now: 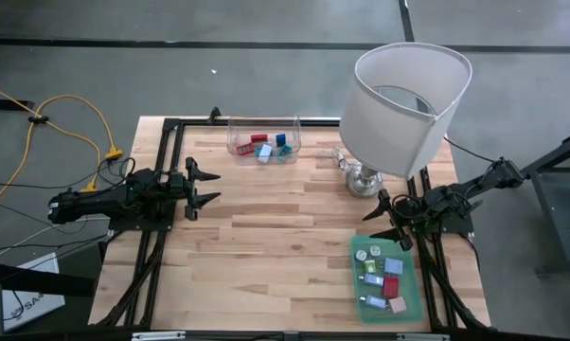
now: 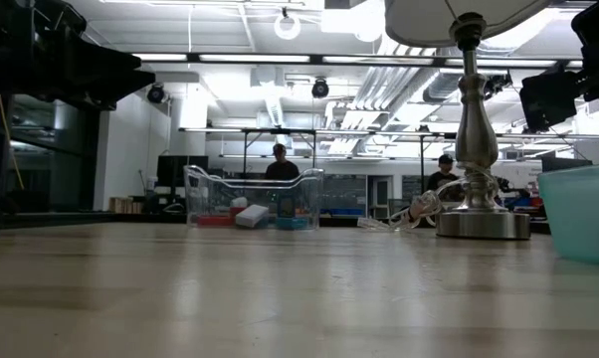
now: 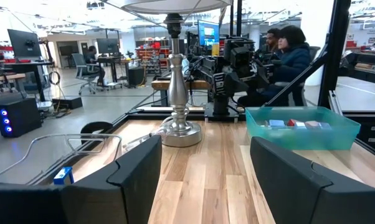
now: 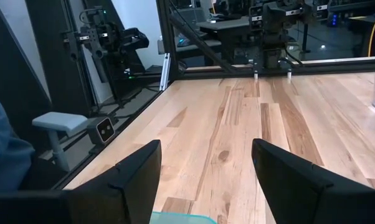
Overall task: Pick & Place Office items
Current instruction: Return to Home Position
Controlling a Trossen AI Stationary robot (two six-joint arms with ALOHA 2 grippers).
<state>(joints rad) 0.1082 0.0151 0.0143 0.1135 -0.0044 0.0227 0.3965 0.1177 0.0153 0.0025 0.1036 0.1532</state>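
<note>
One wooden table [image 1: 266, 237], two arms, two bins, one lamp.

The left gripper [image 1: 212, 187] hangs at the table's left side, pointing inward. Its two fingers [image 3: 137, 171] are spread wide, with nothing between them. The right gripper [image 1: 384, 220] hangs at the right side, just beyond the far end of the green bin [image 1: 410, 248]. Its two fingers [image 4: 134, 177] are likewise spread wide and hold nothing.

The office items [image 1: 391, 286] lie in two lots, one in each bin. The green bin, by the right edge beside the right arm, holds about eight: one red, one pink, several blue or light blue, and two pale ones at its far end. The pieces are too small to count with certainty. The clear bin [image 1: 242, 142], at the table's far edge about midway across, holds about five: two red, one blue, and two light blue or white.

The lamp [image 1: 408, 95], with one white shade, stands on its metal base [image 1: 364, 180] between the two bins, near the right gripper but apart from it.

Two people [image 2: 280, 162] show in the room beyond the table in the low view. One yellow cable [image 1: 77, 114] lies on the floor left of the table.
</note>
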